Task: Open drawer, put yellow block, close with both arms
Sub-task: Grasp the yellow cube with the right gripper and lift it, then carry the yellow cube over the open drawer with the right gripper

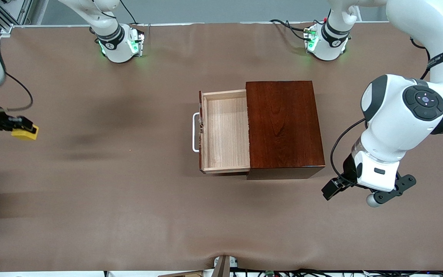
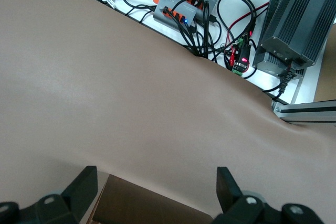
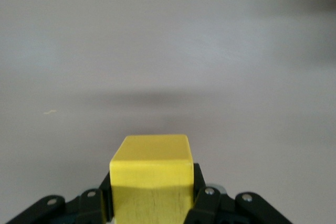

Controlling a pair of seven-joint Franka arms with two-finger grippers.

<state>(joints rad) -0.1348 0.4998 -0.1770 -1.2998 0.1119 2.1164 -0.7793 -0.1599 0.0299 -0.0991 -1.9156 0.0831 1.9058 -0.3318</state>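
Left gripper point(image 1: 360, 192) jaws gape beside the box; right gripper point(image 3: 152, 203) clamps yellow block point(image 1: 25, 132); drawer point(image 1: 225, 130) open, handle toward it.

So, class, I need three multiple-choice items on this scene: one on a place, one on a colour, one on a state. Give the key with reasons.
1. Where is the yellow block?
A. In the drawer
B. In the right gripper, at the right arm's end of the table
C. On top of the wooden box

2. What colour is the drawer's handle?
A. White
B. Black
C. Yellow

3. What state is the drawer in?
A. Shut
B. Pulled out and empty
C. Pulled out with a block inside

Key: 1 B, the right gripper clamps it; 2 A, a white bar on the front; 3 B, its bare pale wood shows.
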